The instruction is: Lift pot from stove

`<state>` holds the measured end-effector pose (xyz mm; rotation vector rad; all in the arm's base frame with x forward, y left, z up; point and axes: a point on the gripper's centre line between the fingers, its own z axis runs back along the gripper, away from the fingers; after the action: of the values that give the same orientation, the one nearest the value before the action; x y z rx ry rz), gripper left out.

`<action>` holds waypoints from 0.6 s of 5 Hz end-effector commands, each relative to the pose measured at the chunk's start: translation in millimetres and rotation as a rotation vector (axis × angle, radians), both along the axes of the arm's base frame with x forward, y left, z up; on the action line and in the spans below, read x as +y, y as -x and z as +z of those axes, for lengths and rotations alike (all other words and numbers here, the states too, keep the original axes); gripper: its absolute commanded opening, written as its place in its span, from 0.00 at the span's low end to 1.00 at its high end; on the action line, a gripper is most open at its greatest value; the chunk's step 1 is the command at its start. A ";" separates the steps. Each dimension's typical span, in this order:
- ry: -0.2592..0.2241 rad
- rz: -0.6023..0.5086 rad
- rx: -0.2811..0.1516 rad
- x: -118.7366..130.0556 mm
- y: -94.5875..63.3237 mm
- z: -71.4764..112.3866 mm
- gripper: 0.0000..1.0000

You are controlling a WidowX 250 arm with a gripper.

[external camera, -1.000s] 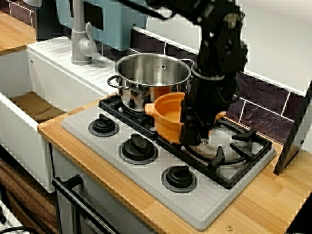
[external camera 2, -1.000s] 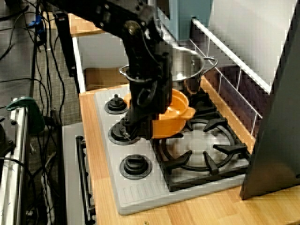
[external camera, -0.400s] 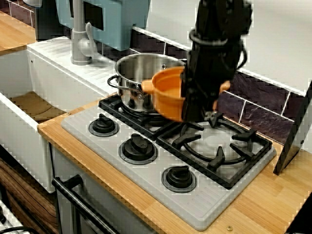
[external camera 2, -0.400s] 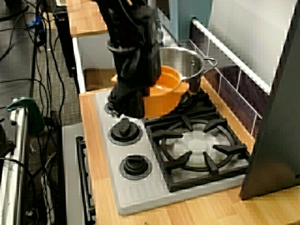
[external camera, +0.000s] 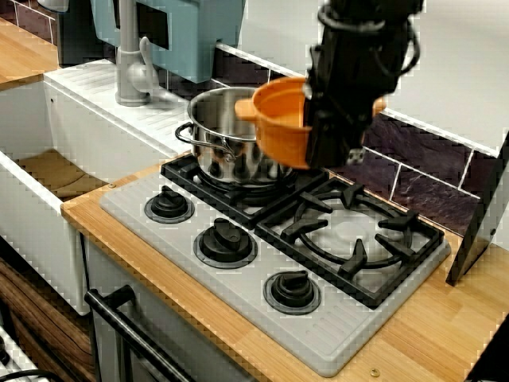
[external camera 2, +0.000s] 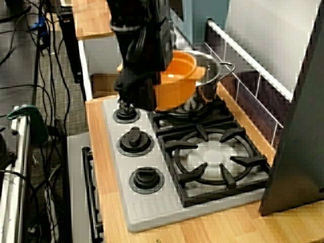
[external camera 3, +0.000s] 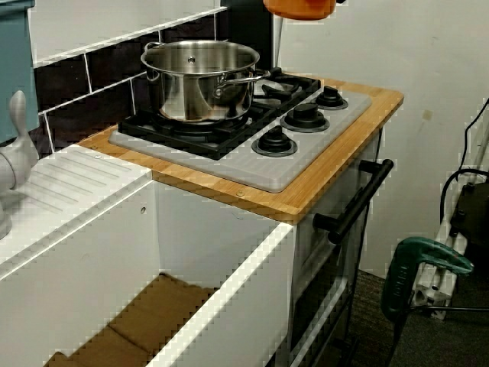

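Note:
The small orange pot (external camera: 280, 119) hangs tilted in the air, well above the grey stove (external camera: 342, 334), in front of the steel pot's rim. My black gripper (external camera: 332, 151) is shut on the pot's right side, and its fingers hide that part of the wall. In the view from the stove's end, the pot (external camera 2: 174, 83) sits beside the gripper (external camera 2: 137, 98), above the stove (external camera 2: 152, 207). In the view from the sink side, only the pot's base (external camera 3: 299, 8) shows, at the top edge, high over the stove (external camera 3: 298, 164); the gripper is out of that frame.
A taller steel pot (external camera: 223, 135) stands on the back-left burner, close under the orange pot. The right burner grate (external camera: 350, 231) is bare. Three black knobs (external camera: 225, 239) line the front. A grey tap (external camera: 131, 64) and white sink lie to the left, and a dark panel (external camera: 485, 215) leans at the right.
The gripper has risen with the orange pot, from just above the right burner to high over the stove, drifting slightly towards the steel pot. The right burner now shows in full.

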<state>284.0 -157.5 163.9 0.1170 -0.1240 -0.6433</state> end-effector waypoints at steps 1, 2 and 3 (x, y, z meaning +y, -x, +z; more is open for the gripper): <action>0.047 0.023 -0.099 -3.9 0.3 53.5 0.00; 0.053 0.039 -0.109 3.8 -0.5 62.7 0.00; 0.056 0.050 -0.116 9.8 1.2 69.2 0.00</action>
<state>286.8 -144.5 206.3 0.1192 -0.1632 -0.5946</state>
